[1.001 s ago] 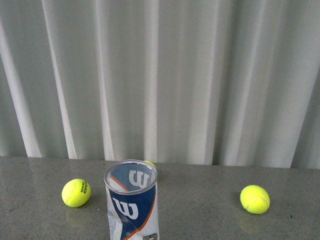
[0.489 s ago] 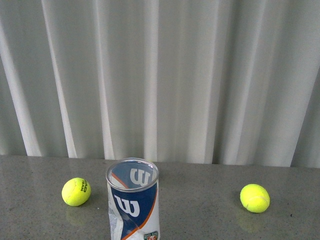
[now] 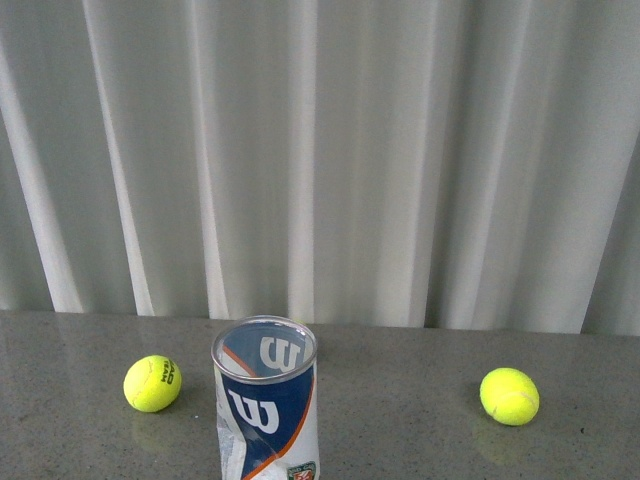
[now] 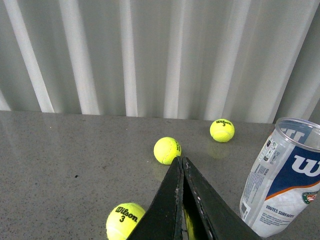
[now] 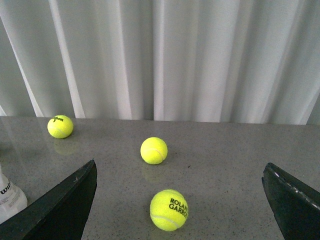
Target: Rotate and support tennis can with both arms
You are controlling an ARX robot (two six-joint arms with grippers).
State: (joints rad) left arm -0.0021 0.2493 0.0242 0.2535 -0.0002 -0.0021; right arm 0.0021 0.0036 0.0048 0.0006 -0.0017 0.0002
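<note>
The tennis can (image 3: 266, 400) stands upright on the grey table (image 3: 400, 440) at the front centre, open silver rim on top, empty, with a white, navy and orange Wilson label. In the left wrist view the can (image 4: 284, 177) stands apart from my left gripper (image 4: 181, 161), which is shut with nothing between its black fingers. A sliver of the can (image 5: 9, 197) shows at the edge of the right wrist view. My right gripper (image 5: 180, 200) is open wide and empty above the table. Neither arm shows in the front view.
Yellow-green tennis balls lie loose on the table: one left of the can (image 3: 152, 384), one at the right (image 3: 509, 396). A Wilson ball (image 4: 125, 221) lies by the left fingers. A Roland Garros ball (image 5: 169, 209) lies between the right fingers. A white curtain (image 3: 320, 150) hangs behind.
The can has shifted slightly and now stands a little more upright; a ball glimpsed behind its rim is now hidden. The other balls have not moved.
</note>
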